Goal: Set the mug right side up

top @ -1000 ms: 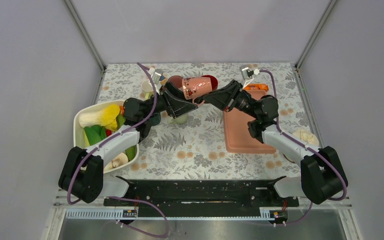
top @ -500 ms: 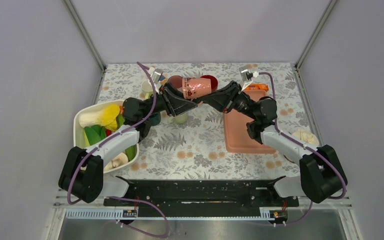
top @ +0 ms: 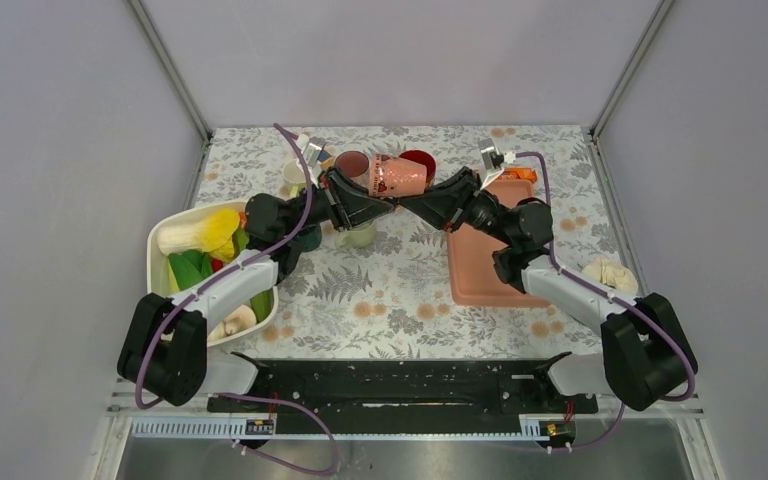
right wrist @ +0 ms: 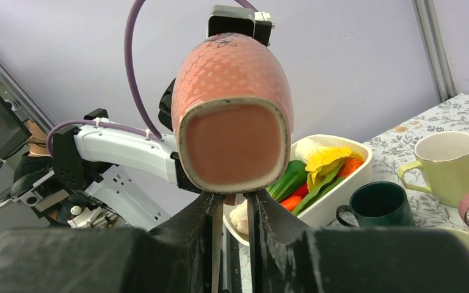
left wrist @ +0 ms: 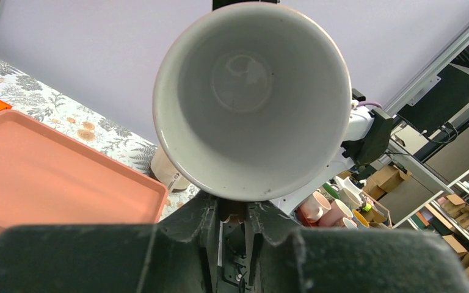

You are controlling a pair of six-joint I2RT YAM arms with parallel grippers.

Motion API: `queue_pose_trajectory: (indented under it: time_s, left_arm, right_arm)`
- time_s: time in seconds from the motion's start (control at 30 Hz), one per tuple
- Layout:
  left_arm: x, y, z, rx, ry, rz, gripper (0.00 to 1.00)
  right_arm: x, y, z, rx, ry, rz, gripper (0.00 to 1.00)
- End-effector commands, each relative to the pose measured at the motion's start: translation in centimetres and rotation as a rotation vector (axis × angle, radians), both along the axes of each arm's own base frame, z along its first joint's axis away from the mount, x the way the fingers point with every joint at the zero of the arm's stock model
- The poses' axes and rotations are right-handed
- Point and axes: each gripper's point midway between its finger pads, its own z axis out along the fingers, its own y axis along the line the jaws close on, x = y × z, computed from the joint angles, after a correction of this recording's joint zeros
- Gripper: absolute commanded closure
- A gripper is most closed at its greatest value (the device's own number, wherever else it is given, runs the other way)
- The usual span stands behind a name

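From above, the mug [top: 397, 175] hangs in the air over the far middle of the tabletop [top: 390, 290], lying on its side. Its mouth points left and its base points right. The left end effector [top: 387, 206] and the right end effector [top: 409, 206] meet just under it, tip to tip. An orange tray [top: 485, 270] lies to the right, and several other cups stand at the far left.

The left wrist camera looks straight into the mug's pale, glossy interior. Its fingers [left wrist: 204, 213] are clenched to a narrow slit just below the rim, with a thin brownish piece pinched between them. I take this to be the handle, though most of it is hidden.

The right wrist camera faces the flat, unglazed-looking base and the pink wall with its fine diamond relief. Its fingers [right wrist: 198, 213] are drawn in just as tightly under the base, around a small pink piece, again probably the handle. I cannot tell which arm bears more of the load.

The mug looks ceramic, so it is probably rigid, fairly weighty and brittle if dropped. Its glaze is likely slick against the pads. The handle seems the safest hold, since it stops the mug rolling. Pinching the rim wall would also serve, and the patterned outside may add some friction. The smooth, rounded belly is the poorest place to grip.
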Motion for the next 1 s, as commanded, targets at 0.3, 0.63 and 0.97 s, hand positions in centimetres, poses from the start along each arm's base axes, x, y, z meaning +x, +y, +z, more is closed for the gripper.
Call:
queue_pose_trajectory:
  time_s: [0.3, 0.63, 0.97]
  left_arm:
    - [0.5, 2.1, 2.4, 0.053, -0.206, 0.127, 1.0]
    - [3.4, 2.8, -0.5, 0.312, -0.289, 0.265, 1.0]
    - [4.6, 2.9, -3.5, 0.444, -0.336, 0.314, 0.99]
  right_arm:
    - [-2.4, -2.7, -1.1, -0.202, -0.222, 0.031, 0.21]
    - [-2.5, -5.7, -4.5, -0.437, -0.313, -0.105, 0.13]
    - [-1.9, -8.7, -7.5, -0.597, -0.361, -0.288, 0.08]
